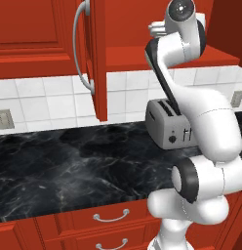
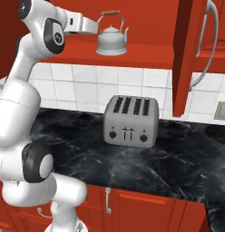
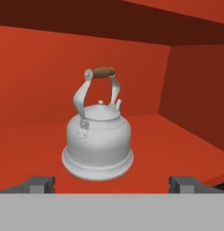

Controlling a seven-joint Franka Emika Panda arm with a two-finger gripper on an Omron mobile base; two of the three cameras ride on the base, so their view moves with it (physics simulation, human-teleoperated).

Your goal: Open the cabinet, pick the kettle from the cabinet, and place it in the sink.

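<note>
Standing upright on the bottom shelf of the cabinet [image 2: 146,54], kettle [image 2: 112,38] with its arched handle up and brown grip on top, spout turned away from the hand in the hand view. Reaching in from the left in the right base view, gripper [image 2: 89,27] level with the kettle body and short of it, a gap between the two. Spread as wide as it goes, fingertips [image 3: 39,184] far apart at the bottom of the hand view, kettle [image 3: 98,142] framed between them and untouched; nothing in the grip. Swung out toward the near side, cabinet door [image 2: 189,56] edge-on, long curved silver handle [image 2: 206,50] on its right face. Seen from the left base view, the cabinet's other door [image 1: 97,58] hanging over the counter, arm raised up into the open cabinet. Sitting below the shelf on the black marbled counter [image 2: 178,163], a silver four-slot toaster [image 2: 131,120] against the white tiled wall [image 2: 87,84]. Running under the counter's near edge, red drawers [image 1: 110,217] with short silver pulls.
</note>
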